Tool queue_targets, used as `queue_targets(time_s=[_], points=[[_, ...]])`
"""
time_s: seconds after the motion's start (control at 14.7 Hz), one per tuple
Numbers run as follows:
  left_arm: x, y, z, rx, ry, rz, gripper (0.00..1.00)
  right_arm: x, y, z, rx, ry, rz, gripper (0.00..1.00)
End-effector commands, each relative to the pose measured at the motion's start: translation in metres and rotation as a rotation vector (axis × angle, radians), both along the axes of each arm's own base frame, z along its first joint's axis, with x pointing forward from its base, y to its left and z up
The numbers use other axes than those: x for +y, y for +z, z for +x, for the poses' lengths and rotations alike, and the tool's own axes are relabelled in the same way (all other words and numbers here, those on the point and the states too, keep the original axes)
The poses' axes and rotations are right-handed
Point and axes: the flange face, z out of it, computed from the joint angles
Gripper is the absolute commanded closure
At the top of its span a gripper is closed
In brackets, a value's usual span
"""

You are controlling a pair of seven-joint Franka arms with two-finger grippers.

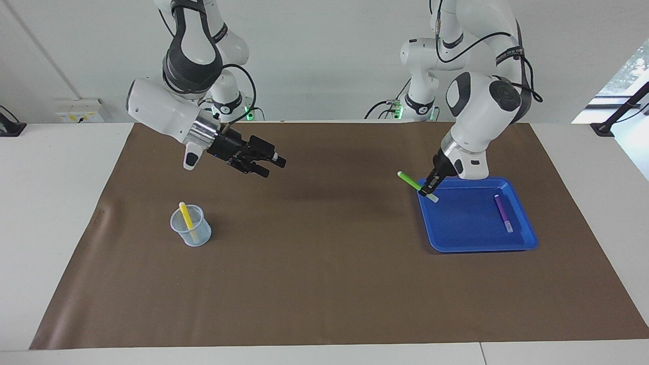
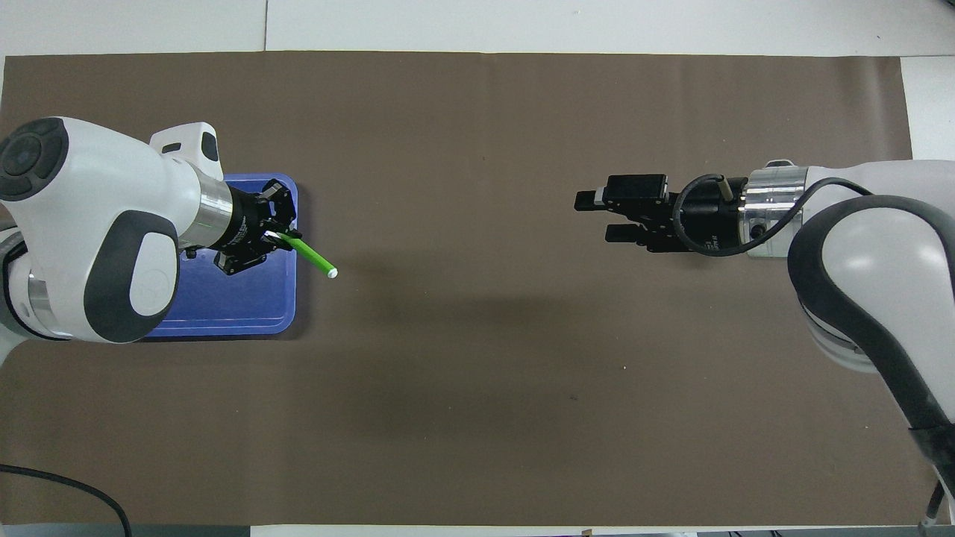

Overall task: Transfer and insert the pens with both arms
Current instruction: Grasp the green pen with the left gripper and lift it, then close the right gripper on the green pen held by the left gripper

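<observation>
My left gripper is shut on the bright green pen. It holds the pen tilted in the air over the blue tray's edge toward the table's middle. The purple pen lies flat in the tray; in the overhead view the left arm hides it. The yellow pen stands slanted in a clear cup. My right gripper is open and holds nothing. It points slantwise down toward the left arm, over the brown mat between the cup and the table's middle.
A brown mat covers most of the white table. The cup is hidden under the right arm in the overhead view. Bare mat lies between the two grippers.
</observation>
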Motion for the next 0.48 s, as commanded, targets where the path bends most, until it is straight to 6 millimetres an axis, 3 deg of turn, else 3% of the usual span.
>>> queue_targets(time_s=[0.0, 0.2, 0.41], points=[[-0.039, 0.006, -0.008, -0.005, 0.154, -0.063, 1.0, 0.022, -0.008, -0.007, -0.003, -0.047, 0.026, 0.03], [-0.079, 0.012, -0.017, 0.012, 0.31, -0.155, 1.0, 0.061, -0.017, -0.019, -0.007, -0.117, 0.071, 0.03], [-0.115, 0.019, -0.022, -0.008, 0.483, -0.24, 1.0, 0.073, -0.022, -0.027, -0.012, -0.121, 0.06, 0.03]])
